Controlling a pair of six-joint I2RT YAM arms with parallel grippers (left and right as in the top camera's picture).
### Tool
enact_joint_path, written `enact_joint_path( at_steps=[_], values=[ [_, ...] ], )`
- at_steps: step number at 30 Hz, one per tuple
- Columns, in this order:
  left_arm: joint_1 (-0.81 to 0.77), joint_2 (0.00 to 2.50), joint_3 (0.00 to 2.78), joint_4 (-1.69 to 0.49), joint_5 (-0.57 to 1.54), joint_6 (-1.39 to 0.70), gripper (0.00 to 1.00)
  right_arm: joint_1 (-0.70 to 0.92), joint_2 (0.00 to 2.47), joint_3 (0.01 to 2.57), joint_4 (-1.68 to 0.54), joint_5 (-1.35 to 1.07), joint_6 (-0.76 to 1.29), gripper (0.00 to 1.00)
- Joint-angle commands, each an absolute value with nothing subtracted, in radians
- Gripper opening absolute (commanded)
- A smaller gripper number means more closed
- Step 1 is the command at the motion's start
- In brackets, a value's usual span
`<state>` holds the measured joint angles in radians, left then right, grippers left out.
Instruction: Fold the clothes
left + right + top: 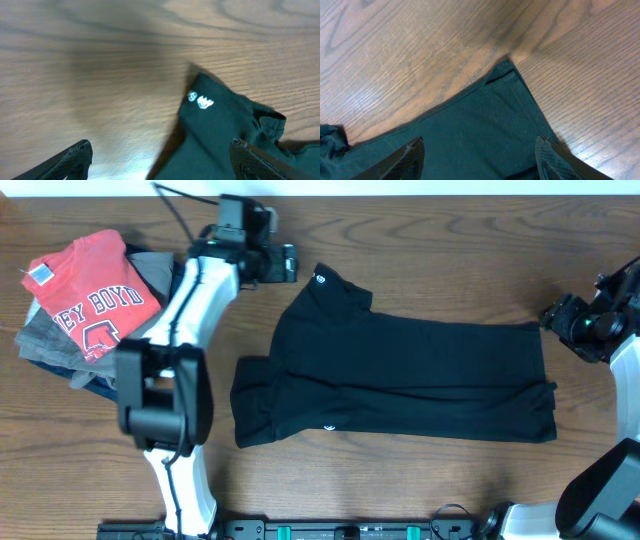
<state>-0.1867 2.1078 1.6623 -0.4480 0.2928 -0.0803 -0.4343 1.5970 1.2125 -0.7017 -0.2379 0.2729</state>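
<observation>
The black T-shirt (pixel 400 380) lies flat across the middle of the table, folded lengthwise, with a small white tag at its upper left corner. My left gripper (pixel 285 262) is open just left of that corner; its wrist view shows the corner and white tag (pixel 200 100) between the spread fingers (pixel 160 157). My right gripper (pixel 552 315) is open at the shirt's upper right corner; its wrist view shows the hemmed corner (pixel 507 85) with the fingers (pixel 480 155) spread over the fabric. Neither holds anything.
A pile of clothes sits at the far left: a red T-shirt with white lettering (pixel 90 295) on top of grey and navy garments (pixel 50 345). The left arm (pixel 170 370) stretches from the front edge past the pile. Bare wood surrounds the shirt.
</observation>
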Motion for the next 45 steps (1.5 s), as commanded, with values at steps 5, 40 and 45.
enact_joint_path(
  at_steps=[5,40,45],
  values=[
    [-0.239,2.211,1.694,-0.308,0.303,-0.053,0.89,-0.418,1.596,1.215,-0.731,-0.208,0.256,0.70],
    [-0.342,2.354,1.692,-0.122,0.310,-0.089,0.24,-0.418,1.597,1.214,-0.755,-0.187,0.257,0.69],
    [-0.341,2.291,1.692,-0.139,0.310,-0.141,0.08,-0.416,1.618,1.212,-0.755,-0.187,0.253,0.65]
  ],
)
